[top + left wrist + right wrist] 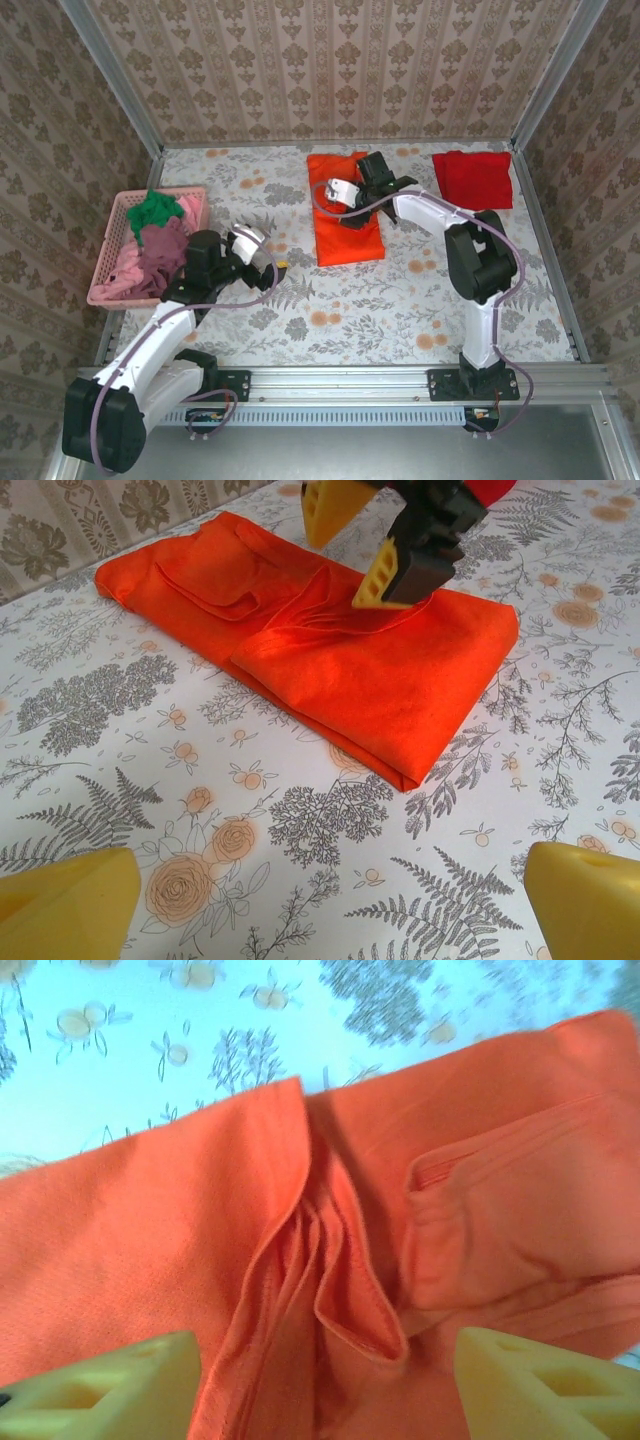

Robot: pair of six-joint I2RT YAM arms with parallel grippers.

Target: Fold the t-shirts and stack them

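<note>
Cloth is taking up the far middle of the flowered surface (330,320), where the orange t-shirt (347,225) is lying folded into a long rectangle, a sleeve tucked on top and a ridge of bunched pleats running across its upper layer. The right claw (320,1390) is hanging right over that ridge, its yellow fingers (110,1390) standing spread on either side and pinching nothing. Whether the tips are touching the cloth cannot be told. The left wrist view is showing those same fingers apart above the shirt. The red t-shirt (472,178) is sitting folded in the far right corner, well apart from the orange one. The left claw (325,910) is hovering over bare surface near the orange shirt's near end, gaping wide with nothing between its tips. At the left edge the pink basket (112,235) is holding a heap: a green t-shirt (155,210) at the far end, a mauve t-shirt (165,255) in the middle and a pink t-shirt (120,282) lying toward the near rim.
</note>
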